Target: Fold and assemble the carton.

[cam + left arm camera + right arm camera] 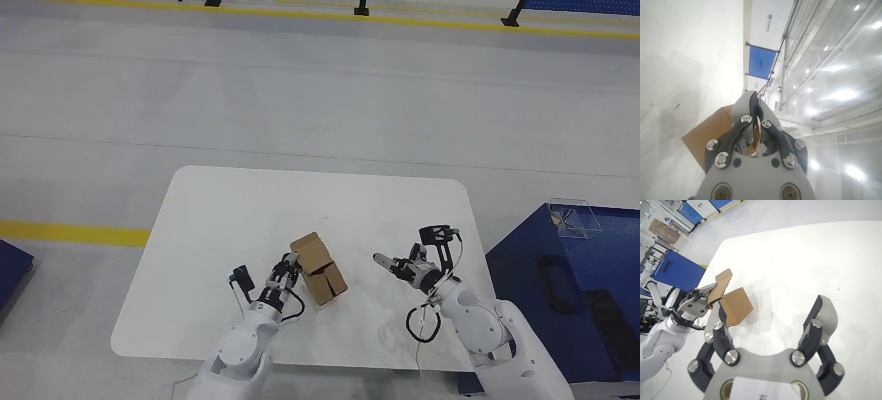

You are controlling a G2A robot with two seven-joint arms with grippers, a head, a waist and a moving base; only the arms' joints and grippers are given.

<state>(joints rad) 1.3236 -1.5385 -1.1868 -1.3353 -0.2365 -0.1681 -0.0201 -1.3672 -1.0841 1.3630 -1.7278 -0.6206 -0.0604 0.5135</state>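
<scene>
Left hand [291, 268] is seen pinching a raised flap of the small brown cardboard carton [322, 272], which is stood on the white round-cornered bench [300, 195] around its middle. Right hand [392, 266] is held spread, beside the carton and clear of it. The body appears squared up; the flaps are judged yet to be tucked. Ample bare bench is offered beyond.

The carton [319, 268] is showing matt brown cardboard; the bench [250, 210] is looking smooth and white; the fingers [829, 313] are showing ribbed black pads [811, 311].
</scene>
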